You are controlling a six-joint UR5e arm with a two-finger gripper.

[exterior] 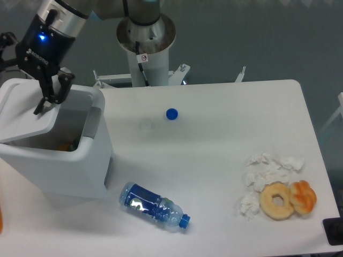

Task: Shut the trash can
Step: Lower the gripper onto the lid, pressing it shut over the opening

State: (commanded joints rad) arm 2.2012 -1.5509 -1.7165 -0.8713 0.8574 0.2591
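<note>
Pressing the half-lowered lid (24, 112) onto the bin (64, 160) wants the empty, slightly parted gripper (51, 99) pushing steadily downward

gripper (50, 100) over trash can (59, 155) lid | cap (171, 113) right of gripper | bottle (154, 206) nearer, right | doughnut (277, 200) far right on surface (225, 134)

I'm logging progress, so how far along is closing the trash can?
Partly done. The lid is tilted partway over the trash can but not flat; the opening beside the grey latch panel is still exposed. In hand: the gripper is at the lid's edge, apparently pushing it. Left: press the lid fully shut.
</note>
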